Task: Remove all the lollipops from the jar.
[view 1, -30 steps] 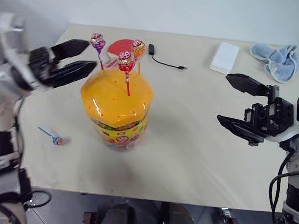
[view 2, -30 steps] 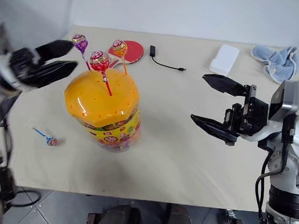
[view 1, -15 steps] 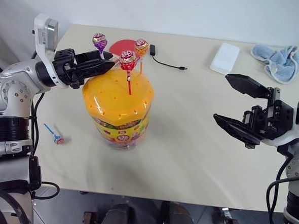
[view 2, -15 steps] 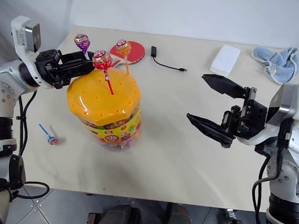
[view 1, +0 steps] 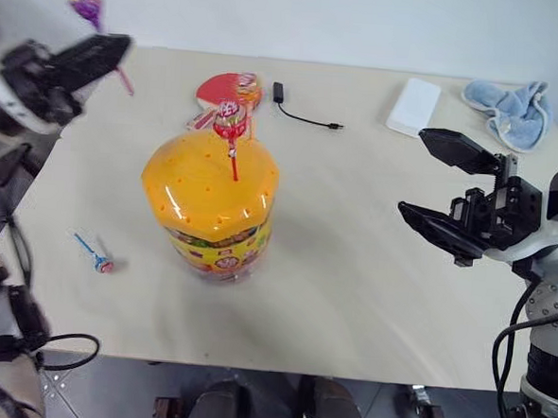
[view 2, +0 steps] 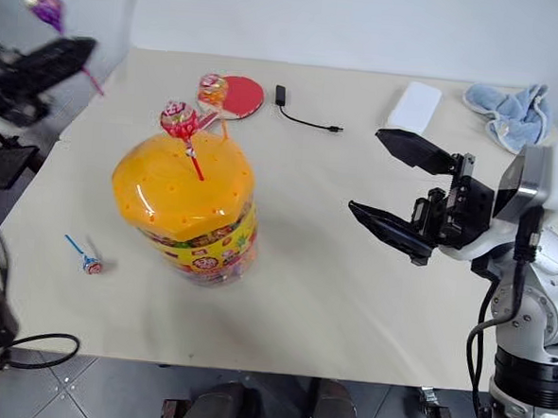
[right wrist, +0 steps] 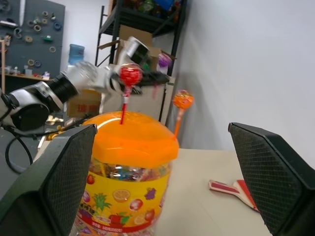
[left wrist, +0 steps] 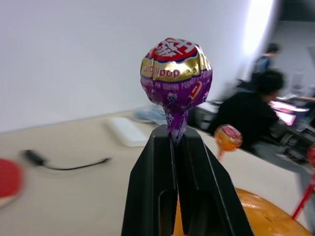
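Up at the left edge of the head views, the left gripper (view 1: pixel 104 51) has its fingers clenched on the pink stick of the purple lollipop (view 1: pixel 84 3), held in the air clear of the jar (view 1: pixel 209 205). That jar stands on the beige surface (view 1: pixel 351 270), with the red lollipop (view 1: pixel 230 125) and the orange lollipop (view 2: pixel 211 88) poking up from its domed orange lid. A blue-stick lollipop (view 1: pixel 96 255) lies on the surface just left of the jar. Behind the jar lie a red paddle (view 1: pixel 220 87), a black cable (view 1: pixel 304 116), a white box (view 1: pixel 413 105) and a blue cloth (view 1: pixel 512 110). The right gripper (view 1: pixel 448 191) hangs well right of the jar, fingers spread wide and holding nothing.

From the left wrist, the two black fingers (left wrist: pixel 197 167) pinch the purple lollipop just under its wrapper; a seated person (left wrist: pixel 251 115) shows behind.

From the right wrist, the wide-apart fingers (right wrist: pixel 268 167) frame the jar.
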Tool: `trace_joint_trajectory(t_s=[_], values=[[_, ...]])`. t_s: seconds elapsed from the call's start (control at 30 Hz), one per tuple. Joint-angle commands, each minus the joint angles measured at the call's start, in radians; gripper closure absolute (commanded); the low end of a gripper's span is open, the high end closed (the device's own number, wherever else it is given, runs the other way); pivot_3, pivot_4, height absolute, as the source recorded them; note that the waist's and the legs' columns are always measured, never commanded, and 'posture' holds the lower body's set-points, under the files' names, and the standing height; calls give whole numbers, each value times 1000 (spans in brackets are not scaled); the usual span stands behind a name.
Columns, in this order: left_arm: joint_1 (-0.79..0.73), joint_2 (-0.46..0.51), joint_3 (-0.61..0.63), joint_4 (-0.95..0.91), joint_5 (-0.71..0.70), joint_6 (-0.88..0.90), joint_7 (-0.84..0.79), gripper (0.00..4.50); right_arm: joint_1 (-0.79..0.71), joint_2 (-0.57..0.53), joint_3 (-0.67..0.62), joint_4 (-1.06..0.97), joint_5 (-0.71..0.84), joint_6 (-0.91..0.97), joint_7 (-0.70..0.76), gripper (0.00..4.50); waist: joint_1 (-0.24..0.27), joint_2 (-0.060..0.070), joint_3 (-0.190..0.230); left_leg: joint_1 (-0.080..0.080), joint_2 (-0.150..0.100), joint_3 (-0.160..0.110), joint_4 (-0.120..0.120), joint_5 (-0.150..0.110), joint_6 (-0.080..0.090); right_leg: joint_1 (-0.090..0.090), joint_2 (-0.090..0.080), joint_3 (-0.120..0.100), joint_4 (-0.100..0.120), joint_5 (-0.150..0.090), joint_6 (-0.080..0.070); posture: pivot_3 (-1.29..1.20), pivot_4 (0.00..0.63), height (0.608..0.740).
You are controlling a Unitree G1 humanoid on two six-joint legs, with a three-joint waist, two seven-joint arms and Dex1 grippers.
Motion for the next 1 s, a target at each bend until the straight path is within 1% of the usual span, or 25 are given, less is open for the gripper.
trace_joint_trajectory(t_s=[0.03, 0.07, 0.13, 0.17, 0.2, 0.3, 0.4, 0.5, 0.57, 0.63, 0.7, 0.73, 0.77, 0.8, 0.93, 1.0], values=[[286, 160, -22, -87, 163, 31, 25, 4468, -26, -1, 6, 6, 11, -2, 31, 0, -15, 2, 1, 0, 0, 0, -1, 0, 0, 0, 0, 0, 0, 0, 0, 0, 150, 740], [375, 167, -12, -122, 176, 43, 40, 4468, -26, -1, 15, 10, 3, -6, 45, 0, -15, 3, 1, 2, 0, 0, -2, 0, 0, 0, 0, 0, 1, 0, 0, 0, 150, 740], [499, 148, 12, -186, 186, 65, 69, 4468, -22, 0, 27, 18, -10, -12, 68, 0, -9, 2, 1, -2, 0, -2, -1, 0, 0, 0, -1, 2, -2, 0, -1, 0, 150, 740], [562, 121, 14, -227, 202, 91, 120, 4468, -20, 4, 35, 22, -18, -17, 77, 0, -3, 2, 1, -3, 0, -3, 0, 0, 0, 0, -1, 4, -2, 0, -1, 0, 150, 740], [590, 71, 25, -259, 193, 114, 168, 4468, -18, 8, 43, 25, -28, -22, 87, 0, 4, 1, 1, -3, 0, -3, 0, 0, 0, 1, -2, 5, -2, 0, -1, 0, 150, 740], [609, -31, 36, -311, 192, 174, 294, 4468, -16, 14, 56, 28, -45, -30, 104, 0, 21, 0, 1, -3, 0, -5, 1, 0, -1, 1, -6, 9, -4, 0, 0, 0, 150, 740], [619, -76, 23, -318, 202, 188, 337, 4468, -17, 18, 64, 27, -53, -31, 110, 0, 25, 0, 1, -3, 0, -5, 0, -1, -1, 1, -5, 9, -3, 0, 0, 0, 150, 740], [614, -100, -8, -290, 216, 196, 369, 4468, -6, 15, 76, 27, -66, -32, 125, 0, 20, 0, 1, -2, 1, -3, 0, -1, -1, 0, -5, 9, -3, 0, 0, 0, 150, 740], [613, -93, -42, -272, 230, 195, 365, 4468, 11, 11, 77, 27, -70, -28, 130, 0, 20, 0, 1, -2, 1, -3, 0, -1, -1, 1, -4, 9, -3, 0, 0, 0, 150, 740], [605, -91, -50, -264, 233, 197, 365, 4468, 30, 4, 74, 28, -77, -30, 142, 0, 19, 1, 0, -1, 0, -2, 0, -1, -1, 1, -4, 9, -3, 0, 0, 0, 150, 740], [594, -76, -61, -258, 234, 195, 348, 3992, 53, -10, 64, 33, -86, -32, 156, 0, 19, 1, 0, -1, 0, -2, 0, -1, -1, 1, -4, 9, -3, 0, 0, 0, 150, 740], [590, -68, -65, -254, 239, 189, 341, 3824, 62, -16, 59, 36, -89, -32, 161, 0, 19, 1, 0, -1, 0, -2, 0, -1, -1, 1, -4, 9, -3, 0, 0, 0, 150, 740], [602, -42, -80, -263, 245, 156, 296, 3611, 67, -22, 53, 37, -88, -31, 165, 0, 16, 1, 0, -1, 0, -2, 0, -1, -1, 1, -4, 9, -3, 0, 0, 0, 150, 740], [611, -23, -91, -269, 248, 130, 262, 3292, 70, -26, 51, 38, -88, -30, 167, 0, 15, 1, 0, -1, 0, -2, 0, -1, -1, 1, -4, 9, -3, 0, 0, 0, 150, 740], [593, 19, -29, -245, 192, 141, 177, 2208, 66, -37, 48, 32, -75, -12, 153, 0, 10, 1, 0, -1, 1, -2, 0, -1, -2, 0, -4, 9, -3, 0, 0, 0, 150, 740], [626, 66, 24, -229, 191, 11, 17, 1631, 34, -32, 58, 7, -29, 42, 109, 0, 9, 1, 1, -1, 1, -2, 0, -1, -2, 0, -4, 9, -3, 0, 0, 0, 150, 740]])
